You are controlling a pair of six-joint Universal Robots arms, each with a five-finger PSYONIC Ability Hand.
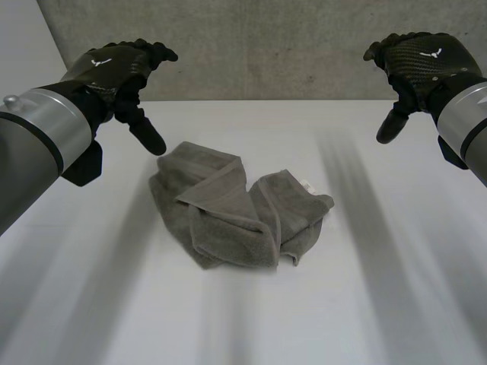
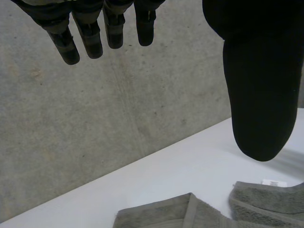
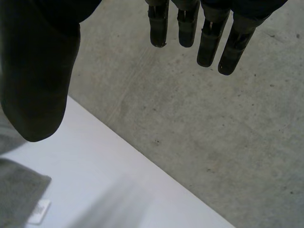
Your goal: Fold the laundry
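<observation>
Black against the pale wall, the left hand (image 1: 114, 72) hung in the air over the far left part of the white tabletop (image 1: 396, 289), its fingers (image 2: 90, 40) straight and spread wide from the thumb, holding nothing. Below and just right of that thumb lay the grey towel (image 1: 236, 205), crumpled in a loose heap near the middle of the tabletop, one band folded over itself and a small white label (image 1: 307, 183) showing at its right edge. Well apart from the towel, the right hand (image 1: 422, 65) hovered over the far right side, its fingers (image 3: 209, 42) likewise straight, wide and empty. Neither hand touched the cloth. Folding had not begun, by my reading; the towel would first need spreading flat. The risk lay in the bunched layers: a hand coming down on the heap could pinch two layers instead of one corner, so the towel would lift as a twisted lump. A pull from one side alone could drag it across the smooth tabletop.
</observation>
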